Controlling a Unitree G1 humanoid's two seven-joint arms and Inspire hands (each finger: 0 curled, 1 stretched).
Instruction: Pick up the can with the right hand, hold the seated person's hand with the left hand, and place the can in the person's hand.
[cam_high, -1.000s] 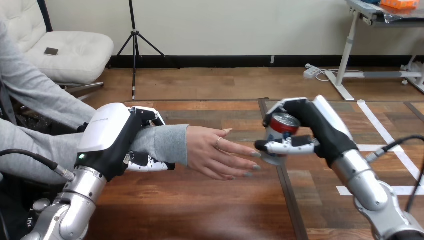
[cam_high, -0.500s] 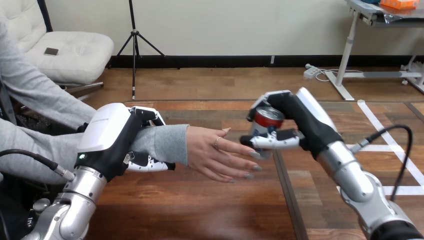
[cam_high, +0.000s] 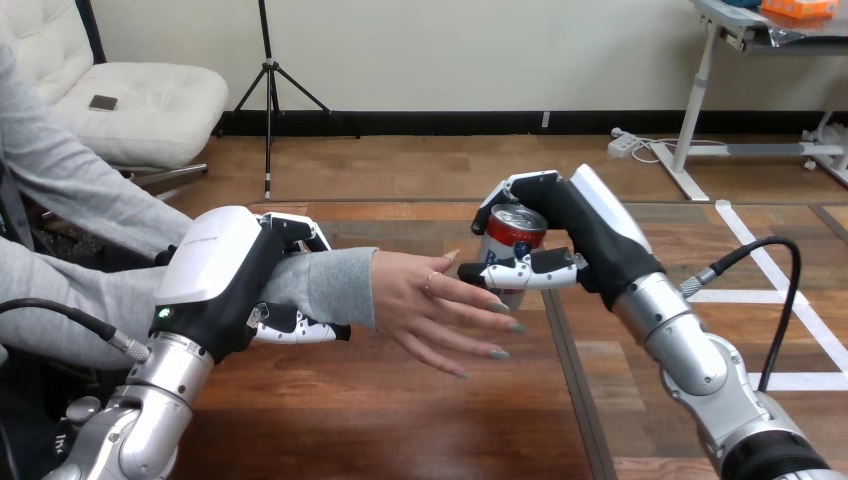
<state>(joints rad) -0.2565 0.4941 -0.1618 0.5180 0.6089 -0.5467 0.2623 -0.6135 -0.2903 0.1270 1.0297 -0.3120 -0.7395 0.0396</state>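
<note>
Our right hand (cam_high: 580, 240) had its fingers and thumb curled round the can (cam_high: 510, 238), upright, just beyond the fingertips of the person's hand (cam_high: 435, 310). Our left hand (cam_high: 225, 280) was wrapped round the person's grey-sleeved forearm (cam_high: 325, 285), above the worktop (cam_high: 400, 420). We judged it best to bring the can in between the person's thumb and fingers, then loosen. We could not tell what the can held.

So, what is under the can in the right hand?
The worktop lies below the can; the person's hand is beside it, fingertips in front of its lower part. The thumb of the right hand crosses the can's lower part, so whether can and fingers touch is hidden.
</note>
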